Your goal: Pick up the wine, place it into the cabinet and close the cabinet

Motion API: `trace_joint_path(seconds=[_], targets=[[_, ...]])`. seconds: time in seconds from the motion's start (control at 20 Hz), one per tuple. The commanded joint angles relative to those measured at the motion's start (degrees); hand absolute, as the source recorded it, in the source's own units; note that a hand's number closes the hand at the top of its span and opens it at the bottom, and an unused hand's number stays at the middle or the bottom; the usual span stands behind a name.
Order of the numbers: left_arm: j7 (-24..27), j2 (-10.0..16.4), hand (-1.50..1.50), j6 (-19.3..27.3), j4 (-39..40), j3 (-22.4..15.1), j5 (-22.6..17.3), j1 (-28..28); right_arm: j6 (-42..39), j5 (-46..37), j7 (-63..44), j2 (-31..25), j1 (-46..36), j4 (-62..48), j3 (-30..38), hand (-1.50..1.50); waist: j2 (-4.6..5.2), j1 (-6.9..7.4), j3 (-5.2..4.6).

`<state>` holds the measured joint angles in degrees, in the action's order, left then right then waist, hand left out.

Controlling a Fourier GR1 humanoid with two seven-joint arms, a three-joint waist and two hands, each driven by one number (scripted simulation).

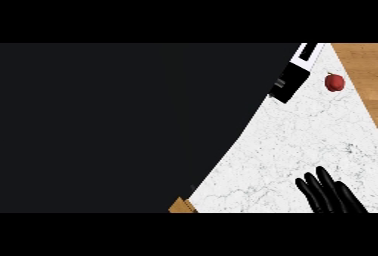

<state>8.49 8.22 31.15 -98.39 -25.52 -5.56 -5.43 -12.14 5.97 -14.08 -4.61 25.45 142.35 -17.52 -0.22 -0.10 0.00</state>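
the wine cannot be made out in this view, so its place relative to the right hand (330,192) and its look cannot be told. a large dark shape (125,125) fills the left and middle of the view, its slanted edge cutting across the white marble counter (295,145); what it is cannot be told. the right hand shows at the lower right over the counter, fingers straight and pointing up, released, holding nothing and touching nothing that can be seen. well apart from it, near the top right, lies a red apple (334,82), and just left of that a black and white object (291,82). a small wooden corner (181,206) shows at the dark shape's lower edge.
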Motion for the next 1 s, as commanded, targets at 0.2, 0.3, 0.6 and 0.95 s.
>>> trace_joint_path(seconds=[0.2,0.3,0.6,0.95], targets=[[2.9,7.8,-1.50,-11.4,-12.5,2.5,-7.3,12.0,-1.5,3.9,-7.0,-4.0,1.4,9.8,0.5,1.50,0.02,0.39,-0.04],[3.4,9.4,-1.50,-15.1,-10.9,4.1,-10.0,11.5,-7.3,2.7,-3.2,-8.3,4.5,7.6,-0.2,1.50,-0.06,-0.22,-0.02],[5.9,14.2,1.50,-23.9,-14.1,8.8,-16.3,17.0,-12.4,3.0,-4.1,-13.5,2.9,7.8,2.1,1.50,0.05,0.21,-0.05],[5.6,17.2,1.50,-31.3,-13.1,17.8,-22.0,17.6,-11.7,4.0,-1.3,-9.7,0.7,4.0,0.3,1.50,0.18,0.33,-0.01]])
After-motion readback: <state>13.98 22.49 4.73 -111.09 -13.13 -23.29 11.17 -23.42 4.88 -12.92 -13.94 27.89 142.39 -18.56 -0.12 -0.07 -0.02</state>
